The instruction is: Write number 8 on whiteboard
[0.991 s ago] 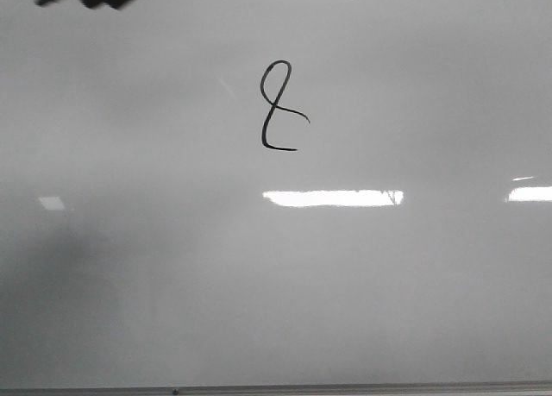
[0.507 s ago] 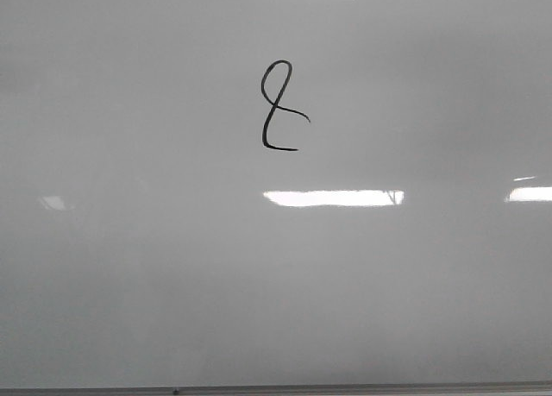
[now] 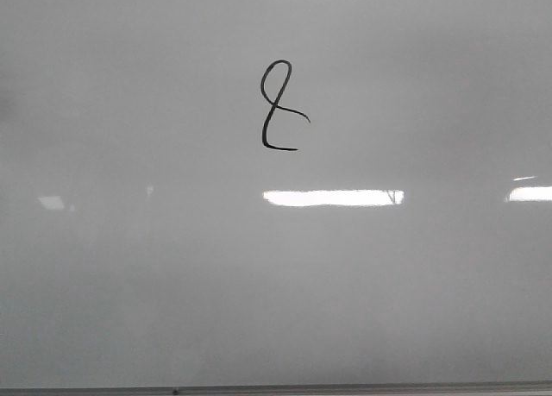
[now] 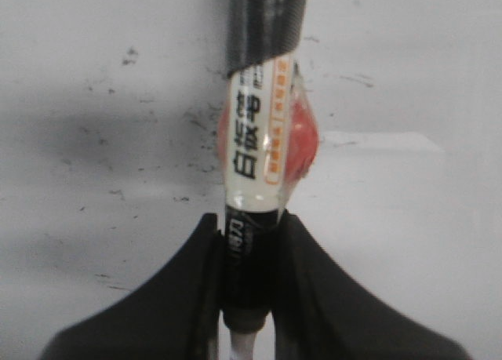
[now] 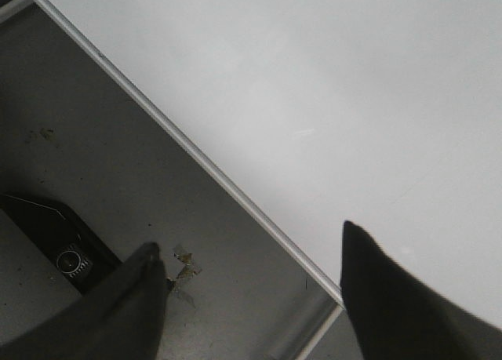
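Note:
The whiteboard (image 3: 129,267) fills the front view, glossy pale grey with glare patches. On it stands the number 8 (image 3: 278,107), a thin black marker figure with a narrow closed upper loop and an open lower loop. No gripper shows in the front view. In the left wrist view my left gripper (image 4: 249,223) is shut on a marker (image 4: 259,132) with a white and orange label and black ends. In the right wrist view my right gripper (image 5: 251,250) is open and empty, its fingers either side of the whiteboard's frame edge (image 5: 196,152).
The board's thin grey frame (image 3: 276,388) runs along the bottom of the front view. In the right wrist view a dark grey table surface (image 5: 118,195) lies beside the board, with a scrap of torn tape (image 5: 187,266) and a black device (image 5: 70,258).
One second ago a dark gripper part showed at the front view's top left; it has left the view. The drawn figure is unchanged.

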### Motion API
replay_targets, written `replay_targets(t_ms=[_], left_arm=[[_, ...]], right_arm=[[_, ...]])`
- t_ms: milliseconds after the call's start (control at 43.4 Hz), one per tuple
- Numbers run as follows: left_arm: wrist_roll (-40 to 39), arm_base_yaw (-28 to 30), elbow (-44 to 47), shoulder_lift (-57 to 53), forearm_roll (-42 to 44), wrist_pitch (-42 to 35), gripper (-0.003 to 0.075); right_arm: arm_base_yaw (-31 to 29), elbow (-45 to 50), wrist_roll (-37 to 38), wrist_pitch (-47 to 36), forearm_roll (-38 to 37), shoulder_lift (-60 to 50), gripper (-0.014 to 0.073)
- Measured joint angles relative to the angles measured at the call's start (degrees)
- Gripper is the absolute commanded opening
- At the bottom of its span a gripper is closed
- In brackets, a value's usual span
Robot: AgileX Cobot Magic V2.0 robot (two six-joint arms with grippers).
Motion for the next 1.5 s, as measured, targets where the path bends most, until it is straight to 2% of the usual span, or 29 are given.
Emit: replay_targets(t_ms=[300, 392, 553, 668, 945, 1106, 1314, 1498], left_arm=[[0.00, 0.00, 0.00, 4.83, 0.00, -3.80, 0.0270], [0.00, 0.00, 0.00, 5.59, 0.00, -4.63, 0.0307], [0.00, 0.00, -0.17, 5.70, 0.00, -4.73, 0.0328], [0.00, 0.00, -1.38, 5.27, 0.69, -1.14, 0.0327], [0.73, -1.58, -3.04, -6.22, 2.21, 7.93, 0.0324], [2.44, -7.11, -3.23, -15.77, 2.21, 12.93, 0.0324], [3.24, -18.64, -2.90, -26.77, 1.00, 21.94, 0.0324], [7.24, -28.41, -2.71, -34.48, -5.36, 24.91, 0.0324]], right_arm=[[0.00, 0.00, 0.00, 0.00, 0.00, 0.00, 0.0500], [0.00, 0.00, 0.00, 0.00, 0.00, 0.00, 0.0500], [0.00, 0.00, 0.00, 0.00, 0.00, 0.00, 0.0500], [0.00, 0.00, 1.25, 0.13, 0.00, 0.00, 0.0500], [0.00, 0.00, 16.60, 2.66, -5.00, -0.63, 0.0500], [0.00, 0.00, 19.60, 2.79, -5.91, -4.12, 0.0500], [0.00, 1.60, 20.00, 3.15, -6.00, -12.48, 0.0500], [0.00, 4.30, 20.00, 3.75, -6.00, -18.46, 0.0500]])
